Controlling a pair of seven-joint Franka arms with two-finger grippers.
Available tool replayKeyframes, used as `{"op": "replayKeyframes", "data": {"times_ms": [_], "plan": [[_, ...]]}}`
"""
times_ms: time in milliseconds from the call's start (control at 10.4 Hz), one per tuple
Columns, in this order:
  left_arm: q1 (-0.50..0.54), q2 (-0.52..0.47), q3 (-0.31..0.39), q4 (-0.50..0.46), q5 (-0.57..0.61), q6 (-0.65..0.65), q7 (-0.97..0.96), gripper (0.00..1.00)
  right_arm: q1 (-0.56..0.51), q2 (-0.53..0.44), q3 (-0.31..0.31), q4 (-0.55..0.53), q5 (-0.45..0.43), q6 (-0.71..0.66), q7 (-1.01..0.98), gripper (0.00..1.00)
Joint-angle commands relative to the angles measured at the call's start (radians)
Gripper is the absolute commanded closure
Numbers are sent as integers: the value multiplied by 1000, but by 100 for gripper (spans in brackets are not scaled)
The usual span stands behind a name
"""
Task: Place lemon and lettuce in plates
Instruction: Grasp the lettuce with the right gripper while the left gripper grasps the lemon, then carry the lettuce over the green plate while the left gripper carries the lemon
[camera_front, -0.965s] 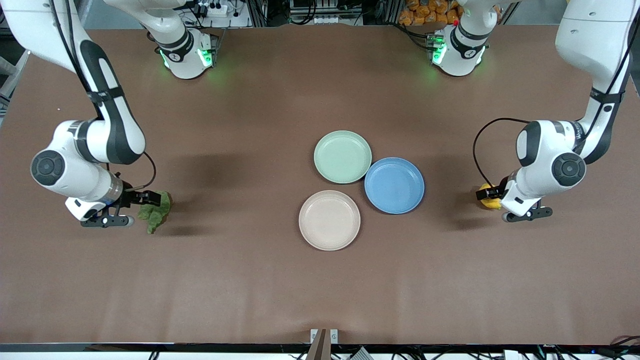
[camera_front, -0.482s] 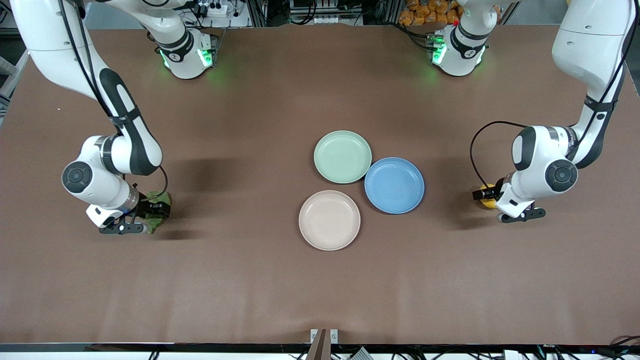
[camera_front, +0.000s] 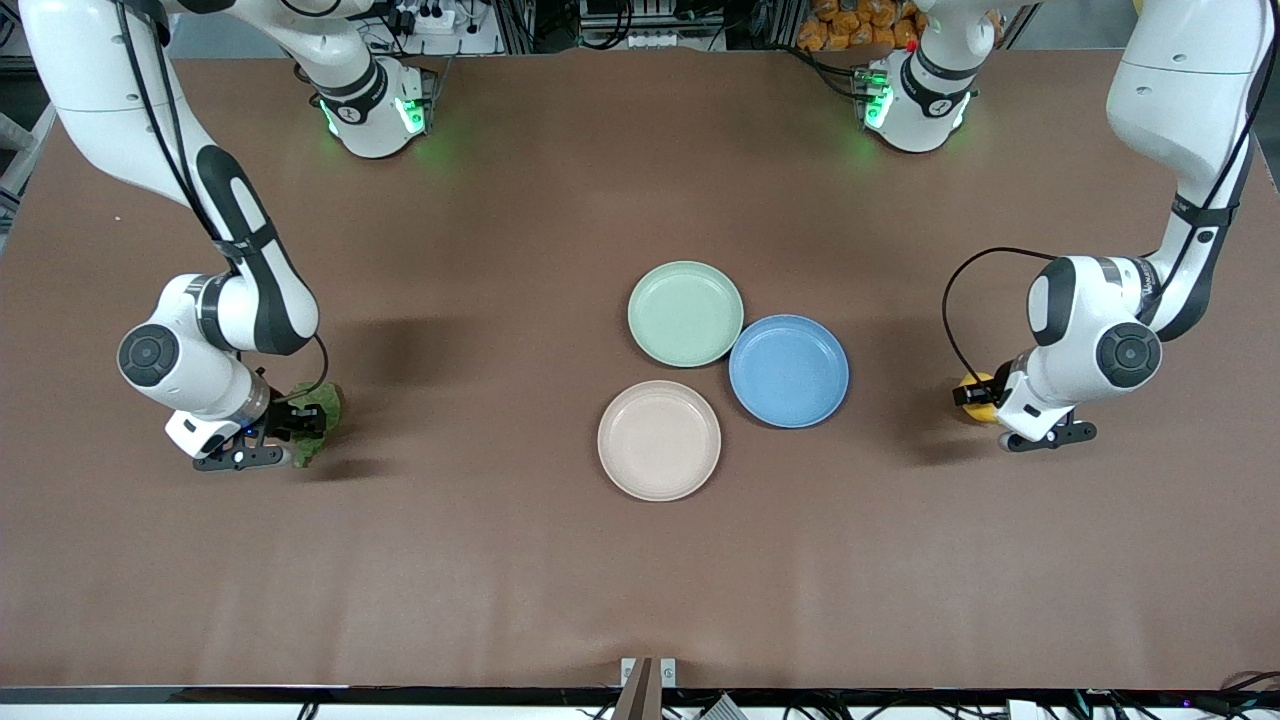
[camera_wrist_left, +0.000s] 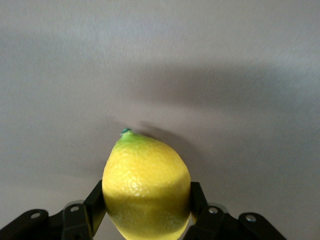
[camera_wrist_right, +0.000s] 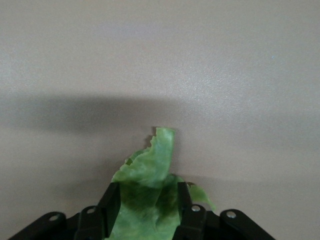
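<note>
You have three plates on the table: one green plate, one blue plate and one cream plate. You have one lemon, one lettuce leaf, and two grippers: the left gripper and the right gripper.

The bright yellow lemon, green at its pointed tip, sits low at the left arm's end of the table, the crinkled green lettuce at the right arm's end, both well apart from the mint plate and the cream plate, which hold nothing.
</note>
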Motion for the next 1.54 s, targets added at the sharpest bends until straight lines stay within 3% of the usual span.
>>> {"op": "replayKeyframes", "data": {"times_ms": [0,96,193,289,579,965,1158,1447], "plan": [[-8,5,-10,76,22,1,-59,100,8,13,1,-26,-1,77,-18,69],[-11,3,-14,111,13,1,-76,100,14,22,1,-27,2,96,-12,77],[-16,3,-27,146,7,1,-109,100,22,22,1,-27,5,94,-7,94],[-23,11,-52,194,-15,1,-173,100,23,22,-2,-26,5,90,-6,100],[-97,41,-61,269,-85,1,-325,100,40,2,-3,-12,5,62,8,100],[-202,63,-63,326,-113,3,-565,100,121,-61,9,197,5,-343,294,100],[-258,122,-64,404,-127,3,-701,100,134,-63,108,305,5,-502,550,100],[-362,180,-63,481,-151,41,-867,100,190,-72,274,332,7,-502,1011,100]]}}
